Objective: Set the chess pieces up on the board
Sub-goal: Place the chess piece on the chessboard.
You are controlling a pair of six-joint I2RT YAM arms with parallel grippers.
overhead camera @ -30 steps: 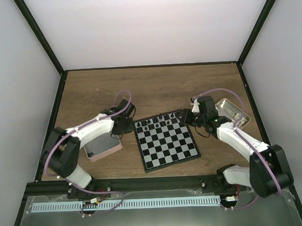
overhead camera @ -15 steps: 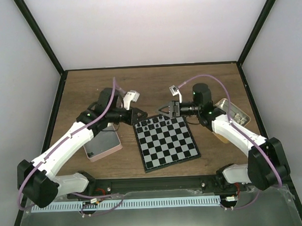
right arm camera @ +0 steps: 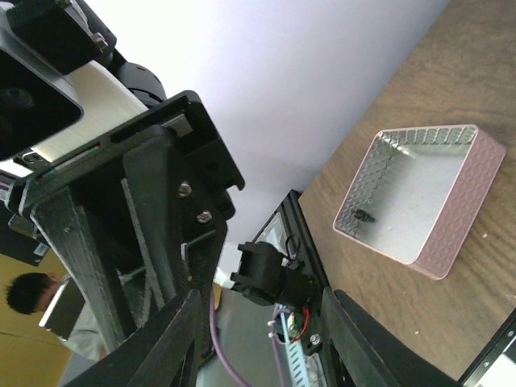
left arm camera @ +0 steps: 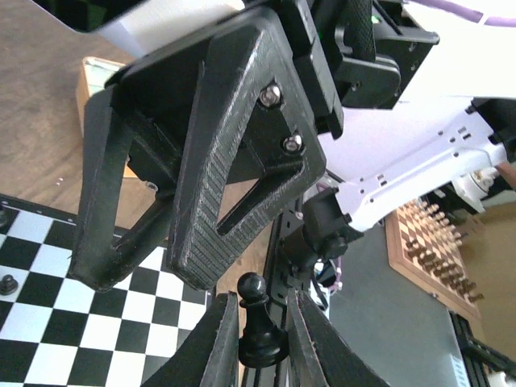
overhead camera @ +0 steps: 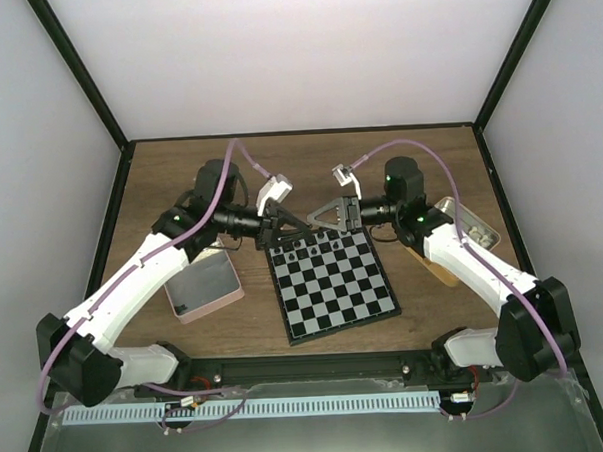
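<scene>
Left end effector (left arm camera: 260,300) clamps a tiny black pawn (left arm camera: 260,326), head aimed at the right end effector (left arm camera: 143,270) (jaws wide, empty), both over the black-and-grey checked board (overhead camera: 334,285).

The left arm is lifting off the pink tray (overhead camera: 207,310) and stretching out, carrying the left gripper (overhead camera: 300,228), pinching a black pawn (left arm camera: 256,318), over the far edge of the board (overhead camera: 334,285). The right gripper (overhead camera: 318,217) is swinging away from the tin (overhead camera: 479,233), jaws parted, nearly meeting it.
</scene>
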